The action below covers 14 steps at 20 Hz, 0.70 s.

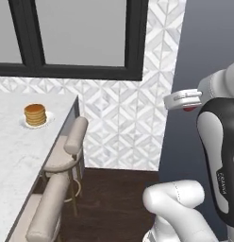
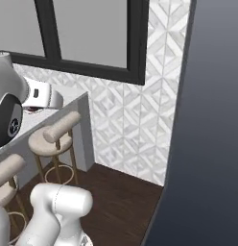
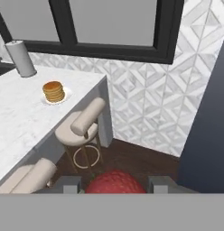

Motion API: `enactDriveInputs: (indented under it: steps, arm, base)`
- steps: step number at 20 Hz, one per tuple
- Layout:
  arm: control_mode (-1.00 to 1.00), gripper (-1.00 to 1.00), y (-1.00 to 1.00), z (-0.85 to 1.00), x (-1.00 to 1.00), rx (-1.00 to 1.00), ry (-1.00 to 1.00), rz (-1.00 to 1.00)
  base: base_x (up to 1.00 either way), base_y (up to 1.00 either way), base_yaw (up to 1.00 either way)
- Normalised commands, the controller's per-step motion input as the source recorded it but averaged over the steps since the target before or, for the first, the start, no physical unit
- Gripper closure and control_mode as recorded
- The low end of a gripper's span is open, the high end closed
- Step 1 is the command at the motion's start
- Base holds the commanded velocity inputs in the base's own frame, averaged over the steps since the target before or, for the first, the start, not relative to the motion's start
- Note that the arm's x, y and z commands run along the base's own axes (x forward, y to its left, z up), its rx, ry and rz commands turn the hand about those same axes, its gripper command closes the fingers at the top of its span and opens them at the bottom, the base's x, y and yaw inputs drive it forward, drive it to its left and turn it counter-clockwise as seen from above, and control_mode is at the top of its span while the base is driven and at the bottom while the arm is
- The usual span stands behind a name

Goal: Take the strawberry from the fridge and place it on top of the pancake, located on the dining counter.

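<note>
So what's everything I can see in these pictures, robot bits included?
pancake: one stack, golden-brown, on a small white plate on the counter.
dining counter: one, white marble-look, at the left.
stools: two seen, beige padded, gold legs, tucked along the counter's edge.
paper towel roll: one, grey-white, upright at the counter's far end.
window: one, black-framed, above the patterned white wall.
floor: dark wood.
dark-grey panel: one, tall, at the right.
strawberry: one, red, between the jaws.
gripper: one, jaws shut on the strawberry, clear of the counter.
</note>
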Motion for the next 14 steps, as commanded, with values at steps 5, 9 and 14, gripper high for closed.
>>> enactDriveInputs:
  steps: [5,9,14]
  arm:
    - [1.0,1.0,0.0,0.0,0.0,0.0,0.0,0.0]
    - [1.0,1.0,0.0,0.0,0.0,0.0,0.0,0.0]
    - [1.0,1.0,0.0,0.0,0.0,0.0,0.0,0.0]
  base:
    - [1.0,-0.29,0.41]
    - [1.0,-0.16,0.42]
    - [0.99,-0.09,0.46]
